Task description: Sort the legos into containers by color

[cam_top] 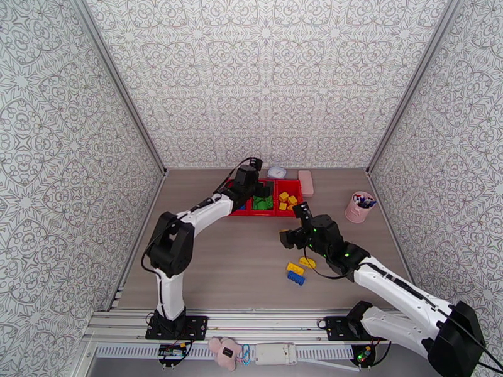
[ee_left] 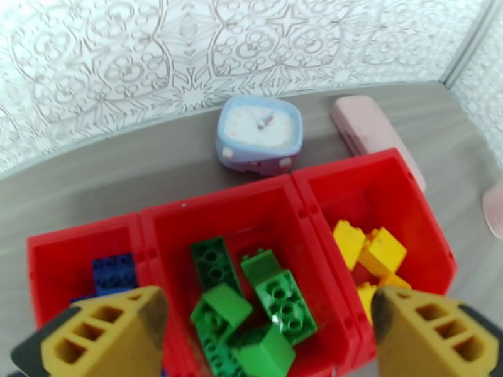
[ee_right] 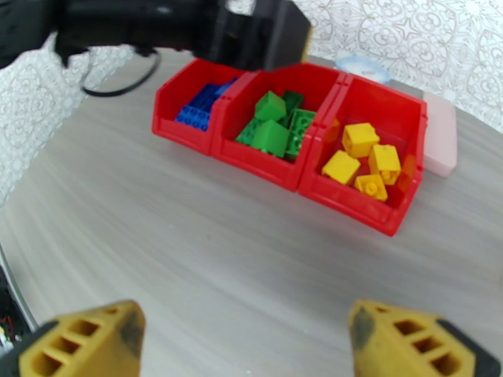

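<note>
The red three-bin tray (cam_top: 295, 183) stands at the back of the table. Its left bin holds blue legos (ee_left: 113, 271), the middle bin green legos (ee_left: 264, 303), the right bin yellow legos (ee_left: 371, 252). My left gripper (cam_top: 256, 188) hovers open over the middle bin, its yellow fingers (ee_left: 107, 334) wide apart and empty. My right gripper (ee_right: 248, 347) is open and empty above bare table in front of the tray (ee_right: 270, 168). In front of the right gripper (cam_top: 294, 224), a yellow brick (cam_top: 295, 268), a blue brick (cam_top: 296, 278) and a small yellow piece (cam_top: 307, 262) lie loose.
A pale blue clock (ee_left: 259, 133) sits just behind the tray, and a pink case (ee_left: 371, 130) lies at its right end. A pink pen cup (cam_top: 359, 207) stands to the right. Patterned walls close in the table on three sides.
</note>
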Controlling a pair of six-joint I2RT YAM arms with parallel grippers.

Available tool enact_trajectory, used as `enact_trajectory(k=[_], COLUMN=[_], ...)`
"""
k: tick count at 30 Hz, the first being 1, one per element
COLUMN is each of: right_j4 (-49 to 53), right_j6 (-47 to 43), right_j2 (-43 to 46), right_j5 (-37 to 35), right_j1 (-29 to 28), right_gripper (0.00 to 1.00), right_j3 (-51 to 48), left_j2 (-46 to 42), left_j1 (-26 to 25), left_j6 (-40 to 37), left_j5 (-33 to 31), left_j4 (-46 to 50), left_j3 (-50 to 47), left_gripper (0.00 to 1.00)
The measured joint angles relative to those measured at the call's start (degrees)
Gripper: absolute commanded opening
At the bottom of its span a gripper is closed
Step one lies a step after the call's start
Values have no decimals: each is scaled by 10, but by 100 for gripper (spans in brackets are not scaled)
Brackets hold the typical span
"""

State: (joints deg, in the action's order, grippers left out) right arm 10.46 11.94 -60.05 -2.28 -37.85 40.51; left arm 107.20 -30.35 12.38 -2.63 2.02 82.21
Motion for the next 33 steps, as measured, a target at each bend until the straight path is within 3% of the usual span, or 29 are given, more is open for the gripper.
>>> enact_trajectory(k=[7,15,23,33], right_j4=[71,155,196,211], right_j6=[-5,18,111,237], right_j2=[18,13,-29,-73], right_j5=[-11,-37,-74,-116], right_j1=[0,0,-1,-17], right_gripper=[89,88,88,89], right_j3=[7,21,21,-5], left_j2=[-213,-376,-456,-460], left_j1=[-18,-78,-96,-96], left_j6=[-35,-117,-181,-236], left_j5=[39,75,118,218], left_j4=[-68,-23,35,-3], left_j3=[-200,-337,-367,-452], left_gripper=[98,99,99,100])
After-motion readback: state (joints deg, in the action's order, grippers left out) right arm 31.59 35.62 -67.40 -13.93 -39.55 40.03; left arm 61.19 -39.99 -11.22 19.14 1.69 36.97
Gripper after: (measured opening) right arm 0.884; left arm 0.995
